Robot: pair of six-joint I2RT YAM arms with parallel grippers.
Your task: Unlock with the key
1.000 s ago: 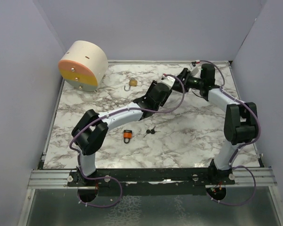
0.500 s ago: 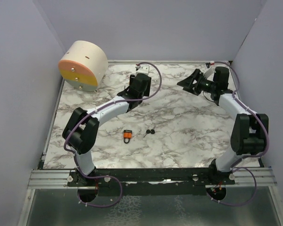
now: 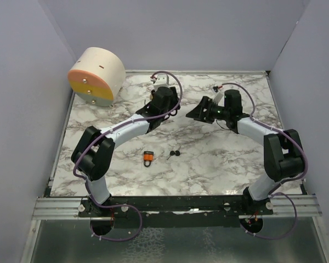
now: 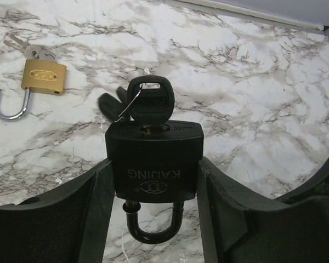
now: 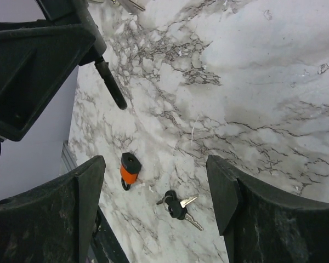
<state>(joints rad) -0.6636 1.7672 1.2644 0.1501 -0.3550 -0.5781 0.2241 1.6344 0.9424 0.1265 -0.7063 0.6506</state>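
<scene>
Our left gripper (image 4: 153,197) clasps the black padlock (image 4: 153,164) above the marble table (image 4: 263,82), key (image 4: 149,101) seated in its keyhole, shackle (image 4: 153,234) popped open. Our right gripper (image 5: 156,197) hovers nearby, jaws apart, empty. Setting the lock down is left to do, we judge.

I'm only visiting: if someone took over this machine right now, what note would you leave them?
Left gripper: shut on the black padlock, with the key in its keyhole.
Right gripper: open, empty, above the table near the lock.
On the table: orange padlock, loose keys, brass padlock with its shackle open.
Done: lock lifted, key inserted.
Left: set the lock down; the black shackle is open.
</scene>
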